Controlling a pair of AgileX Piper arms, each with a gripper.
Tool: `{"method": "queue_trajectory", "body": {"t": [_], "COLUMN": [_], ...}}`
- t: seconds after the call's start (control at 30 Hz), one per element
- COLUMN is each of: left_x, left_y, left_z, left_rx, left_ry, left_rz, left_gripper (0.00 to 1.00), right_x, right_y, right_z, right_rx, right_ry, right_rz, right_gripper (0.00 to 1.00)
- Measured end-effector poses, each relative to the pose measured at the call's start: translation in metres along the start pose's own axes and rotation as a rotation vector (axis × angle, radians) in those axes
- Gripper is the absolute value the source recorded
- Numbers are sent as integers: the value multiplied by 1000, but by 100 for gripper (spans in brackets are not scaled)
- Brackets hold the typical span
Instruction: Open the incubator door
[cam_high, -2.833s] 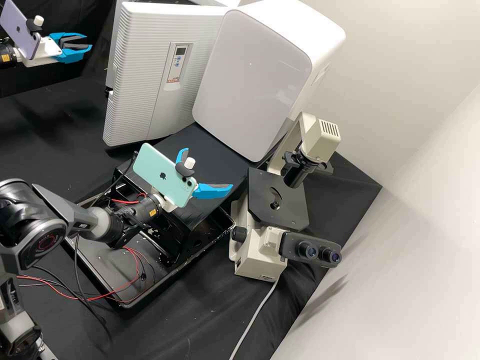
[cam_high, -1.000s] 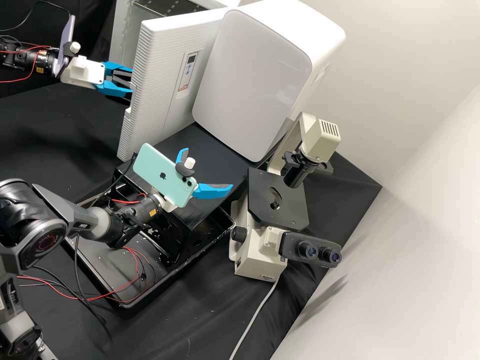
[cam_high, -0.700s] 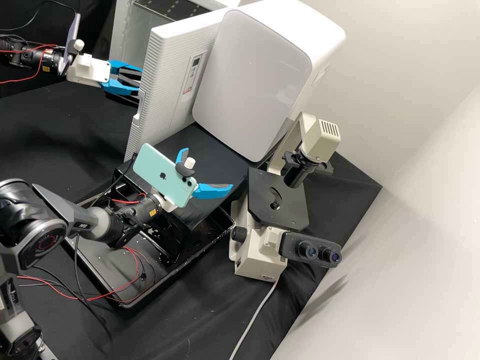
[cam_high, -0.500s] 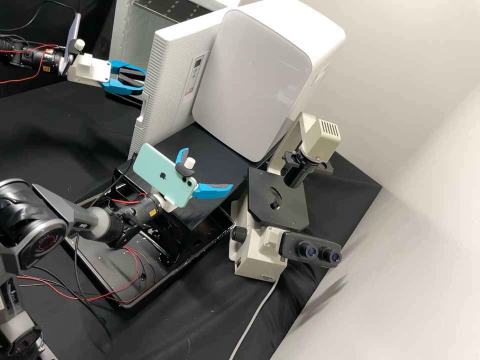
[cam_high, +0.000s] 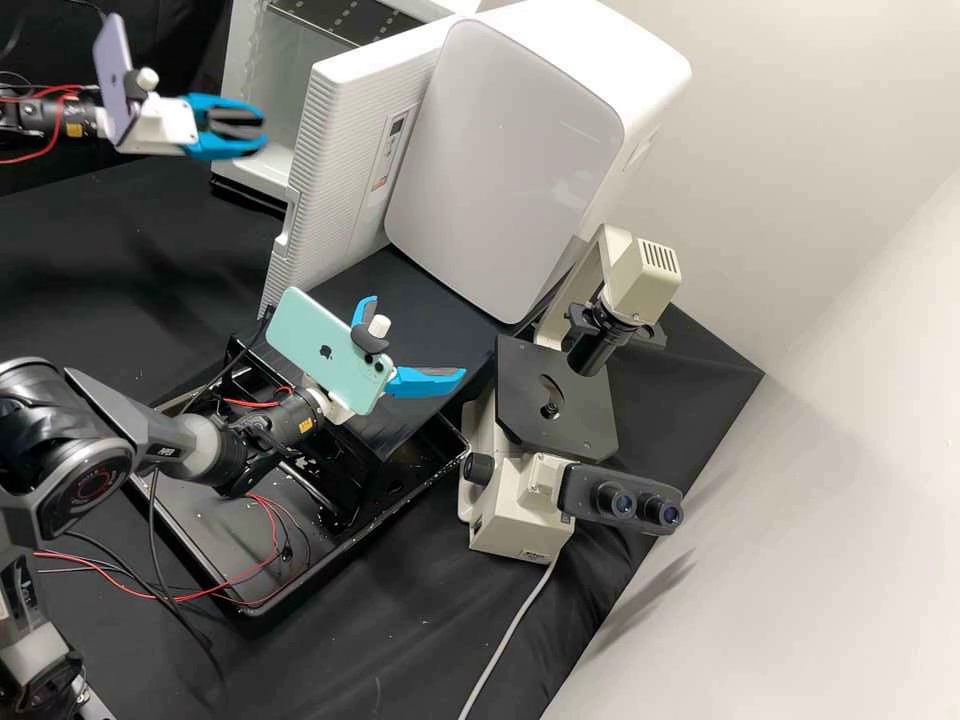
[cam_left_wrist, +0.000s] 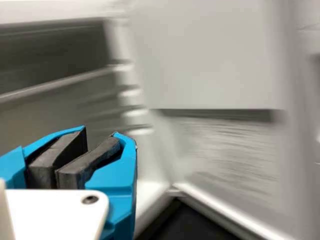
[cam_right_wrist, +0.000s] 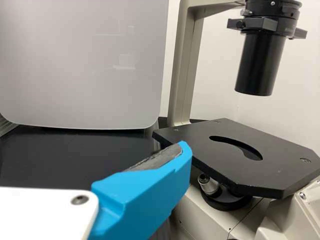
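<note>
The incubator's ribbed white door (cam_high: 345, 185) stands swung wide open in the high view, its outer face close beside the big white cabinet. Behind it the incubator's interior (cam_high: 310, 75) and a perforated shelf are exposed. My left gripper (cam_high: 263, 128) is shut on nothing, apart from the door's free edge and in front of the opening. In the left wrist view the left gripper (cam_left_wrist: 103, 135) has its pads together, near the shelf-lined interior (cam_left_wrist: 55, 110) and the door's inner side (cam_left_wrist: 210, 55). My right gripper (cam_high: 418, 336) stands open over the black stand; in the right wrist view one finger (cam_right_wrist: 150, 192) shows.
The smooth-fronted white cabinet (cam_high: 510, 160) is right of the door. A microscope (cam_high: 555, 400) stands in front of it, right of my right gripper. Below that arm are a black tray (cam_high: 215, 560) and loose red and black wires.
The door has swung rightward, exposing the interior. My left gripper moved right to the door's edge with it, then drew back left, clear of the door. The right arm has stayed still.
</note>
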Motion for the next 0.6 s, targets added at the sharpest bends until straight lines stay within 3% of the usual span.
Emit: {"method": "queue_trajectory", "body": {"t": [0.03, 0.17, 0.27, 0.6], "left_x": [-7, -36, -50, -77], "left_y": [1, 1, -1, -4], "left_z": [-6, -22, -24, -11], "left_rx": [-11, -48, -61, -23], "left_ry": [53, 213, 265, 343], "left_rz": [7, 22, 21, 44], "left_gripper": [100, 100, 100, 100], "right_x": [0, 0, 0, 0], "right_y": [0, 0, 0, 0], "right_z": [0, 0, 0, 0], "right_rx": [0, 0, 0, 0], "right_ry": [0, 0, 0, 0], "right_rz": [0, 0, 0, 0], "right_gripper": [100, 100, 100, 100]}}
